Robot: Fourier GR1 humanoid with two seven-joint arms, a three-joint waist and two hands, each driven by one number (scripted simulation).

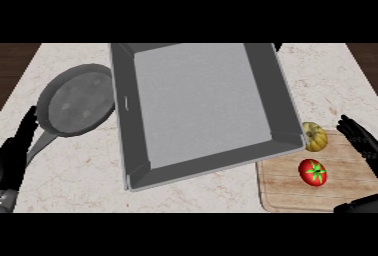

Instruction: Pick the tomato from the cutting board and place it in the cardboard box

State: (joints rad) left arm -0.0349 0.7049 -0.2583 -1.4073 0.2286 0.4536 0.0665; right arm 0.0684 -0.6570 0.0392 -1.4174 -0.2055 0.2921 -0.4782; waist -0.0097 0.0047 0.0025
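The box [199, 107], a big grey open tray, filled the frame's centre, its lower right corner overlapping the board [295, 192]. A pan [75, 105] lay at the left, just beside the box wall. The tomato [313, 172] sat on the board at lower right, ungrasped, so the pick had not begun. A yellow squash [315, 136] lay close above it, near the box corner. The right hand [359, 137] hung spread at the right edge; the left hand [16, 155] rested open, far left. Next, the right hand would likely need to close round the tomato, clear the squash, then lift over the box wall.
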